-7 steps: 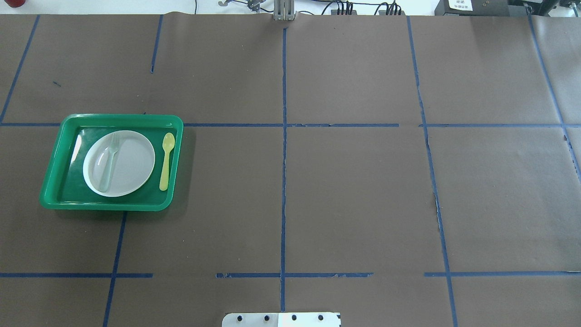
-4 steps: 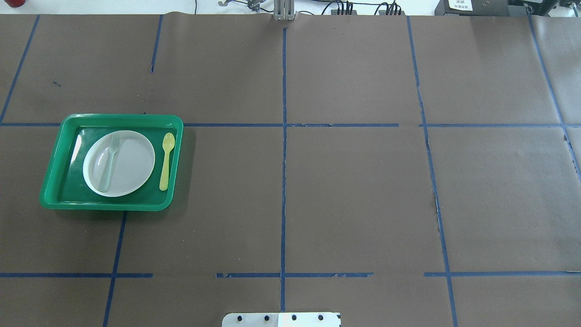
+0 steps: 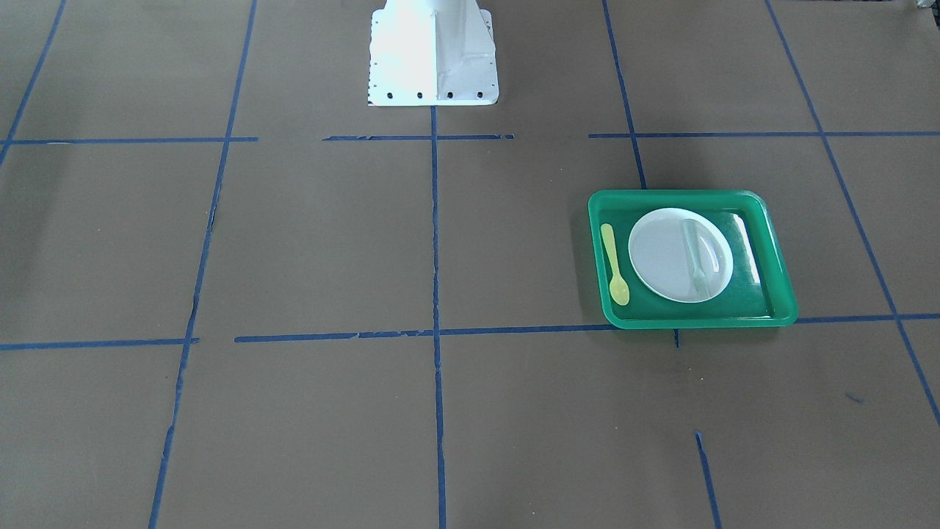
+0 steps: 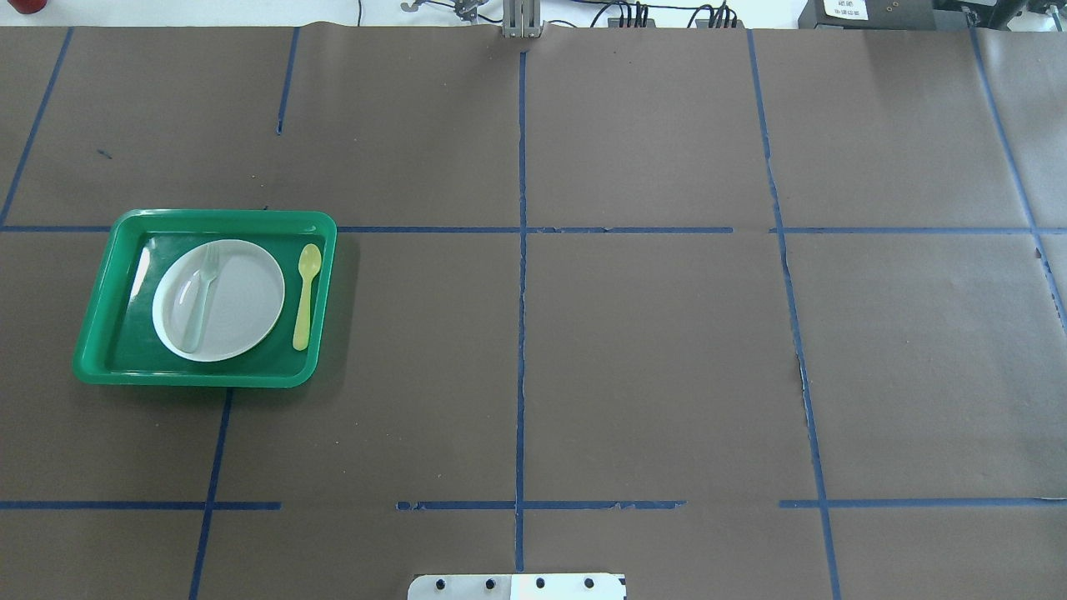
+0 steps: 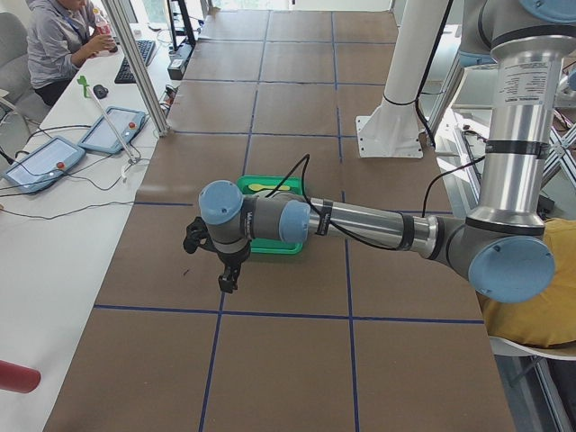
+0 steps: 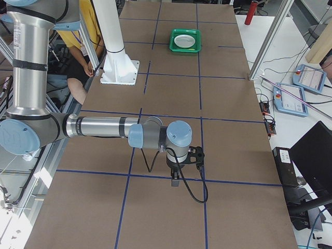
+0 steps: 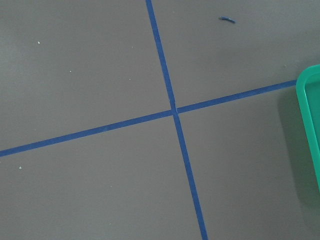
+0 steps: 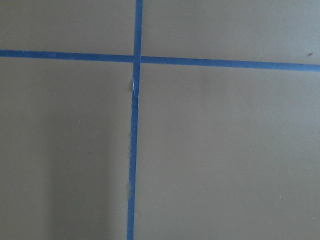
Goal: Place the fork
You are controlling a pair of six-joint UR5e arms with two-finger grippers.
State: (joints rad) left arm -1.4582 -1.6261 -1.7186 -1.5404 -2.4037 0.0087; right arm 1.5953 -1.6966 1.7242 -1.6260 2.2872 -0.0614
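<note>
The pale whitish fork (image 4: 200, 296) lies on the left part of a white plate (image 4: 242, 304) inside a green tray (image 4: 208, 215) at the table's left; it also shows in the front-facing view (image 3: 696, 257). A yellow-green spoon (image 4: 305, 296) lies in the tray to the right of the plate. My left gripper (image 5: 227, 279) shows only in the exterior left view, above the table beside the tray; I cannot tell whether it is open or shut. My right gripper (image 6: 175, 181) shows only in the exterior right view, far from the tray; I cannot tell its state either.
The table is covered in brown paper with blue tape lines. The robot's white base (image 3: 433, 51) stands at the near middle edge. The tray's edge (image 7: 310, 125) shows at the right of the left wrist view. Operators and tablets are at the side tables.
</note>
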